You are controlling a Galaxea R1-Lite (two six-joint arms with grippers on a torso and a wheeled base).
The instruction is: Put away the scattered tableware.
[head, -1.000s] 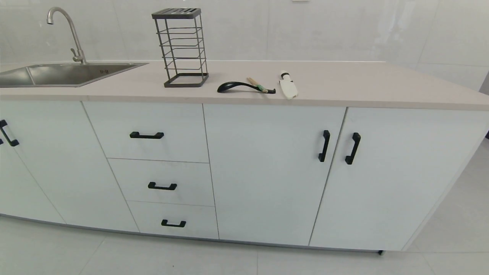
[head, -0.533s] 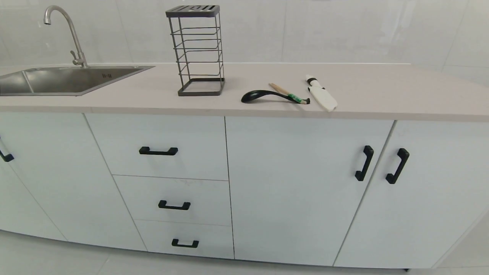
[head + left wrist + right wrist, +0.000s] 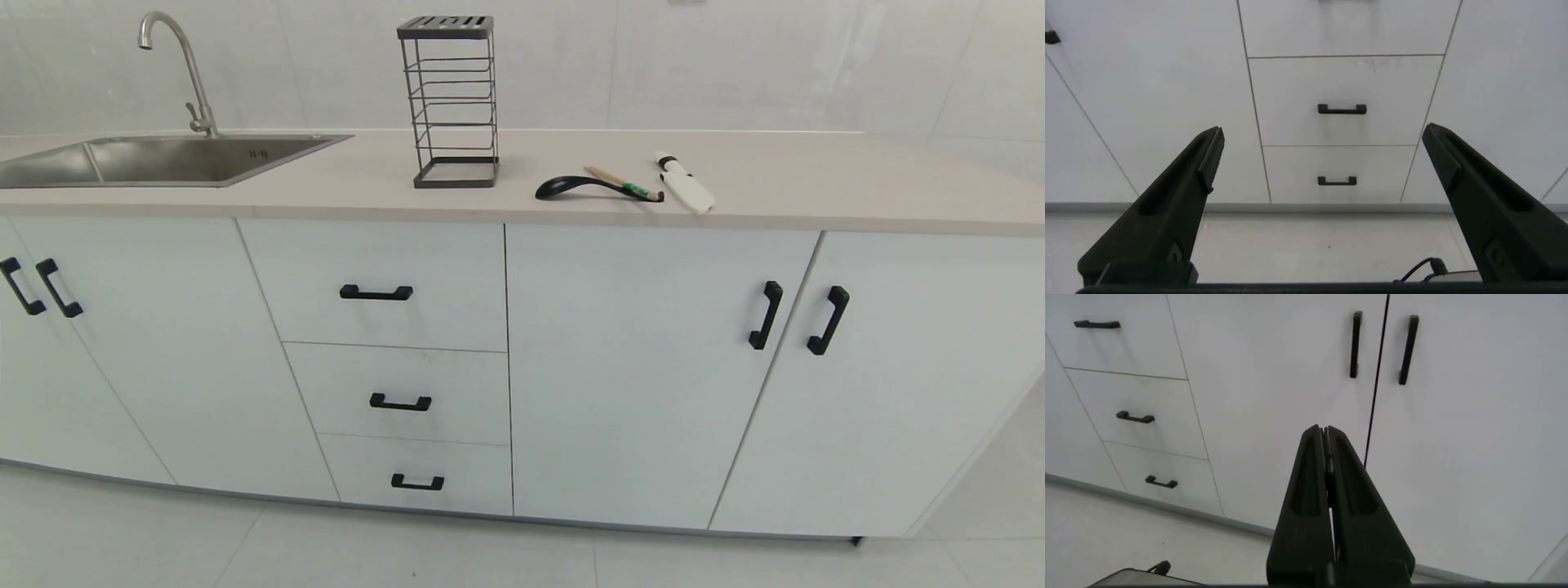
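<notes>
The black curved plastic ladle (image 3: 571, 186), wooden chopsticks (image 3: 616, 181) and white flat scraper (image 3: 686, 189) lie on the beige tabletop (image 3: 816, 184), right of the dark wire rack (image 3: 451, 102). The left tool (image 3: 1323, 135) is spread and the right tool (image 3: 1325, 431) is pressed together. Open the latter, then descend on the ladle from above.

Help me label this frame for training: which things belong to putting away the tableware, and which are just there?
Job: black curved ladle; wooden chopsticks with green band; white flat utensil with black collar; dark wire utensil rack.
Just there: steel sink; curved steel tap; white drawers with black handles.
</notes>
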